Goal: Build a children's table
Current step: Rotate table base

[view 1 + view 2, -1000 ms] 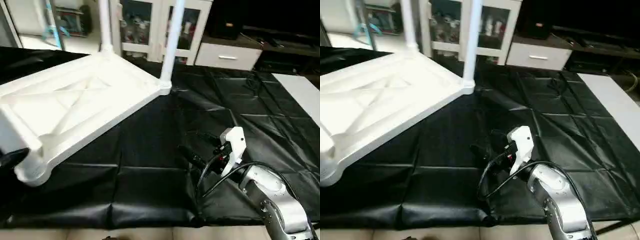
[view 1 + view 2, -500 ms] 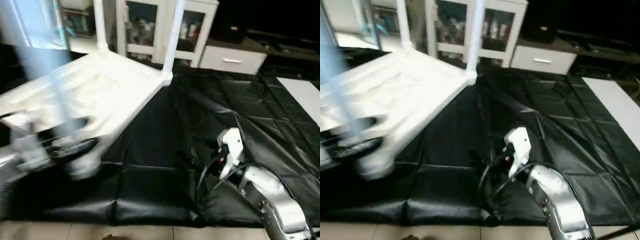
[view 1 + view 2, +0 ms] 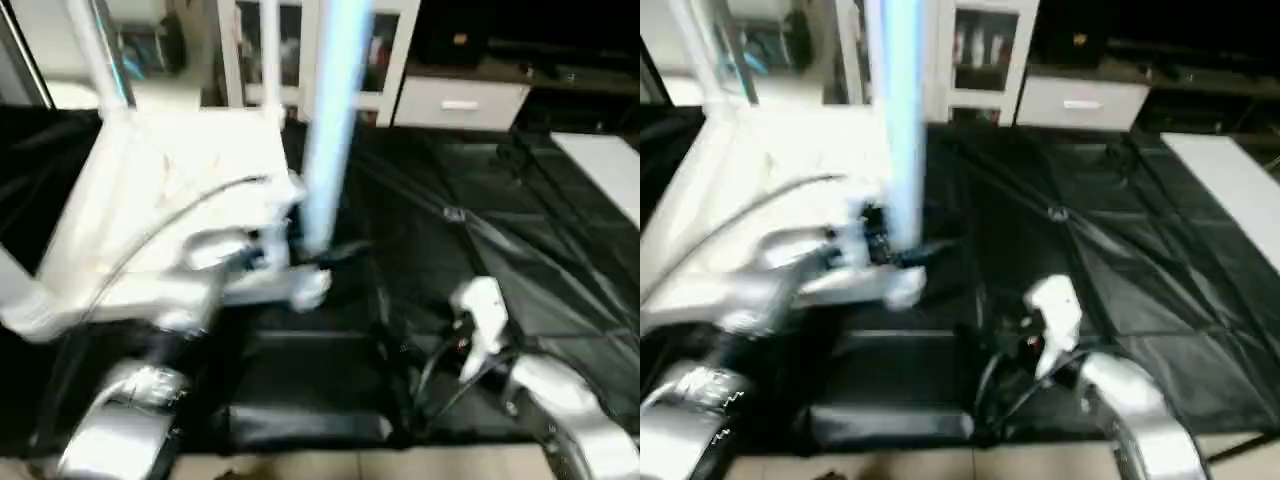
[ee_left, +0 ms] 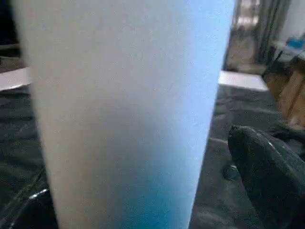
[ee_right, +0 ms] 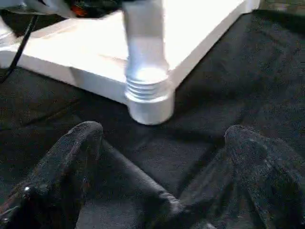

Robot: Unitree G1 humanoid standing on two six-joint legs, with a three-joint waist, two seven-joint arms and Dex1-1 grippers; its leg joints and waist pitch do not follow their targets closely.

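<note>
A black cloth [image 3: 480, 260] is covering the tabletop, and it is showing many creases and fold lines. Past the far edge of the tabletop, well beyond the right claw [image 5: 157, 167], a white cabinet with glass doors [image 3: 385, 50] is standing, and small items are sitting on its shelves, too blurred to name. Beside it, a low white drawer unit [image 3: 460, 103] with a light handle is standing. A dark area [image 3: 520, 30] is lying behind this unit. A pale flat surface [image 3: 600, 175] is showing at the far right. A light floor strip [image 3: 300, 470] is running along the near edge.
</note>
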